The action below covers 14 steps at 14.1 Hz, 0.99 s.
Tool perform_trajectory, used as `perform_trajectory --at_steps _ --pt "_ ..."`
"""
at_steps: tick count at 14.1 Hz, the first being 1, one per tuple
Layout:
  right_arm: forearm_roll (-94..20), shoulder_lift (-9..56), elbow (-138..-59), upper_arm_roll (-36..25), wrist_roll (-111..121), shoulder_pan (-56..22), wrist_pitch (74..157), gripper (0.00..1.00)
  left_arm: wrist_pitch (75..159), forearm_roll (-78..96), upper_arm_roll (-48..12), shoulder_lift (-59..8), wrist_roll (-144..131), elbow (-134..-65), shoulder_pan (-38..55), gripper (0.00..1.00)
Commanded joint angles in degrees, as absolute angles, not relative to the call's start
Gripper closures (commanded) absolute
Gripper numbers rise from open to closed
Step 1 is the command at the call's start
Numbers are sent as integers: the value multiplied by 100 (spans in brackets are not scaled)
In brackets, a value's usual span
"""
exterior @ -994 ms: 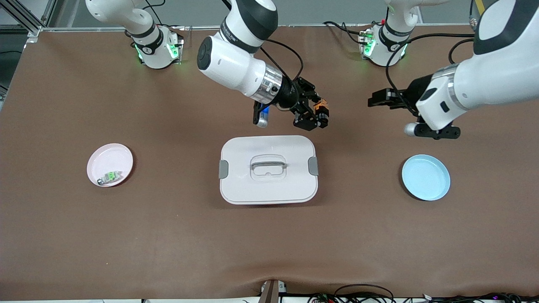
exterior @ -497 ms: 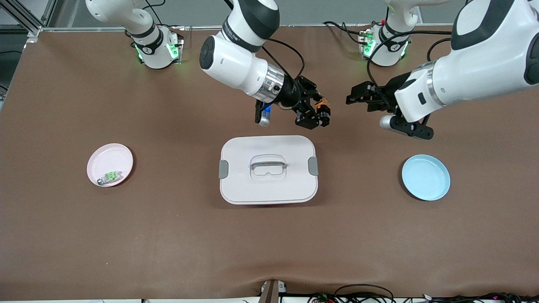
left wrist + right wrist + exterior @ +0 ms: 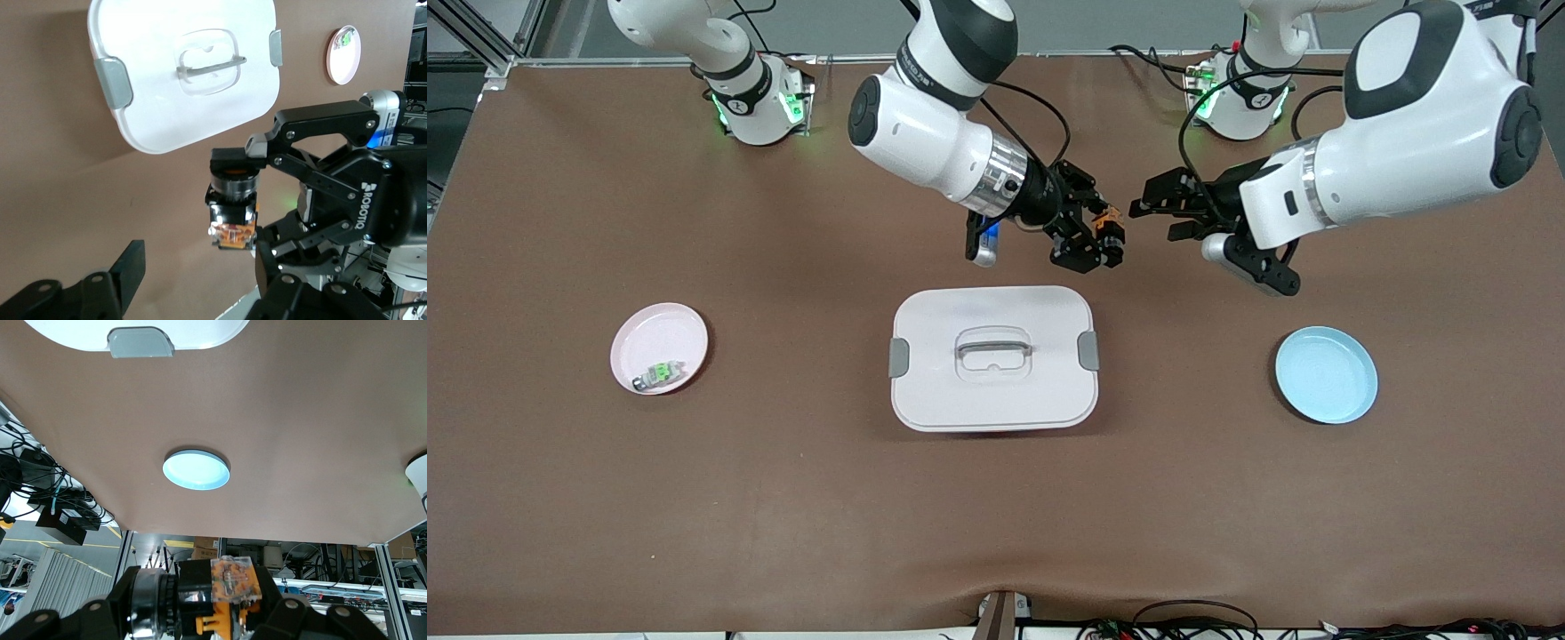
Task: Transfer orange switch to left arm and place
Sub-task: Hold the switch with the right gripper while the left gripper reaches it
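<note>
The orange switch (image 3: 1107, 224) was in the air, clamped between the jaws of the right gripper (image 3: 1096, 238), over the bare table at a spot farther from the front camera than the box (image 3: 993, 356). In the left wrist view the switch (image 3: 232, 208) showed clearly, pinched at its round cap end, with its orange marked end free.

The left gripper (image 3: 1158, 210) hovered close to the switch, on the side of the left arm's end of the table, and pointed at it. Its jaws stood apart and held nothing; both black fingers (image 3: 127, 267) showed in the left wrist view, not touching the switch.

So the pick-up seemed done, and the switch had been carried to a meeting place clear of the box. The handover itself was not done yet: the left gripper needed to close on the free end, and then the right gripper needed to let go. After this, the blue plate (image 3: 1326, 374) near the left arm's end was probably the goal, and it was empty. The pink plate (image 3: 659, 348) near the right arm's end held only a small green switch (image 3: 660, 374).
</note>
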<state>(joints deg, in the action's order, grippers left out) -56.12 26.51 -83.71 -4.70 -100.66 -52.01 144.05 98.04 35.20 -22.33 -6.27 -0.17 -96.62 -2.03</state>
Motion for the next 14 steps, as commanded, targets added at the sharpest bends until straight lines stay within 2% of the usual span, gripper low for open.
perform_trajectory --at_steps 1,7,9,12,13,14 --pt "-5730 2742 -8209 -510 -10116 -5256 14440 72 10386 3866 -2347 -255 280 -10308 -290 26" --pt "-5722 2742 -8209 -519 -10107 -5256 14440 72 11108 4507 -2531 -132 598 -10801 -281 27" --pt "-5722 2742 -8209 -519 -10107 -5256 14440 72 11171 4667 -2558 -88 598 -10872 -290 32" --pt "-5722 2742 -8209 -518 -10107 -5256 14440 72 11171 4667 -2558 -97 606 -10907 -273 58" --pt "-5722 2742 -8209 -510 -10107 -5256 14440 72 11180 4667 -2566 -88 598 -10951 -272 71" --pt "-5722 2742 -8209 -518 -10107 -5256 14440 72 11171 4667 -2566 -97 598 -10977 -272 88"
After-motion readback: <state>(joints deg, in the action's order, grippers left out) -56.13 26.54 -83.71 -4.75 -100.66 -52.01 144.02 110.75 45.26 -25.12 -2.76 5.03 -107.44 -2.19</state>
